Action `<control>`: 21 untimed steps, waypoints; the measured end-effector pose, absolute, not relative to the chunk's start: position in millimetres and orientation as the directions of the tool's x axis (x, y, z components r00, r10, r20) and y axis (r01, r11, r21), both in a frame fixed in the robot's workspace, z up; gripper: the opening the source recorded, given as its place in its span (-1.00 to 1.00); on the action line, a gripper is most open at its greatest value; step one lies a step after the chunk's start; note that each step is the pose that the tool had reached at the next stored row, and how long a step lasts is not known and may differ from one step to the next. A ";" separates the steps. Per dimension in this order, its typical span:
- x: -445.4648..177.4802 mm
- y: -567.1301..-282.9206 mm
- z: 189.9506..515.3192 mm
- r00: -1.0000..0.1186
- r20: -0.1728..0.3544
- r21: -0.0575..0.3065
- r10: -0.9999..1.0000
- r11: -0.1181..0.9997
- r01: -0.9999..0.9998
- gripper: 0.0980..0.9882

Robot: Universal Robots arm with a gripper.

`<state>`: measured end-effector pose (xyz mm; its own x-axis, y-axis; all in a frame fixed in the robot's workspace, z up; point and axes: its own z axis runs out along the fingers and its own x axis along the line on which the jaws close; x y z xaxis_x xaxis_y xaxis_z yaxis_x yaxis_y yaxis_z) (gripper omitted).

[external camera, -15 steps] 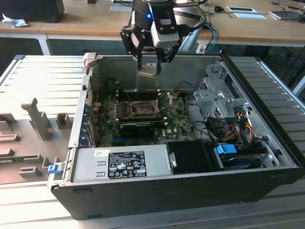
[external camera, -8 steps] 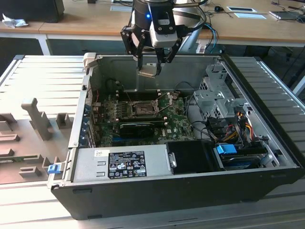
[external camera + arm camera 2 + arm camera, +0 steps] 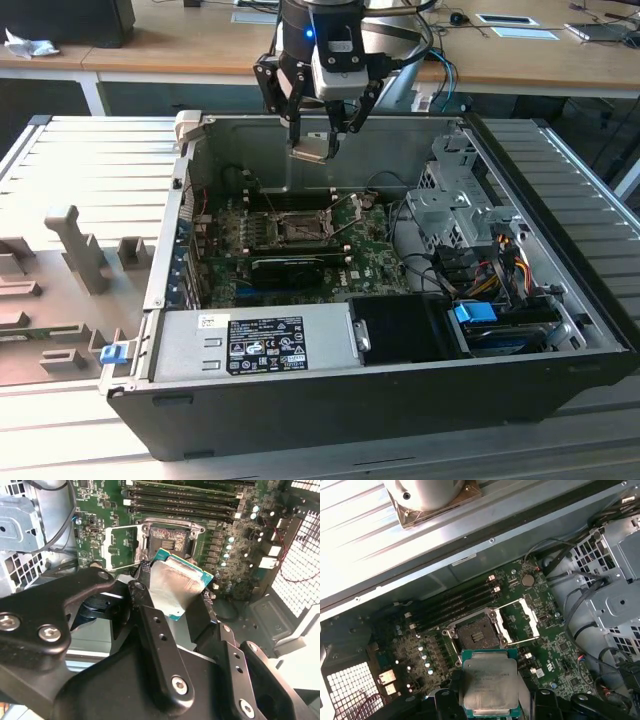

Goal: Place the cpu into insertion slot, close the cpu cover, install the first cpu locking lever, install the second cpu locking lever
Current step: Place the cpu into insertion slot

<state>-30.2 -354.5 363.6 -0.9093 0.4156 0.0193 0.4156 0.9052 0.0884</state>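
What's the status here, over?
Gripper jaws shut on the thin square silvery-grey cpu, held above the green motherboard. Dark square insertion slot bare, silvery frame cpu cover flipped open. Nothing in the way.

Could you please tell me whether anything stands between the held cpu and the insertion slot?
Nothing visible does. The tool holds the cpu above the board. The cpu cover stands swung open beside the insertion slot, whose dark contact bed lies exposed.

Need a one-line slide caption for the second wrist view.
The gripper holds the cpu clear of the bare insertion slot, with the cpu cover flipped open beside it.
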 end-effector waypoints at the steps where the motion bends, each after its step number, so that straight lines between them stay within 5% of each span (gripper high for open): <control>1: -30.2 -354.5 363.5 -0.908 0.019 0.089 0.419 0.904 0.419 -0.04; 21: -30.2 -354.5 362.8 -0.855 0.019 0.088 0.518 0.851 0.518 -0.04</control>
<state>-30.2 -354.5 362.8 -0.8552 0.5180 0.0193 0.5175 0.8511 0.0885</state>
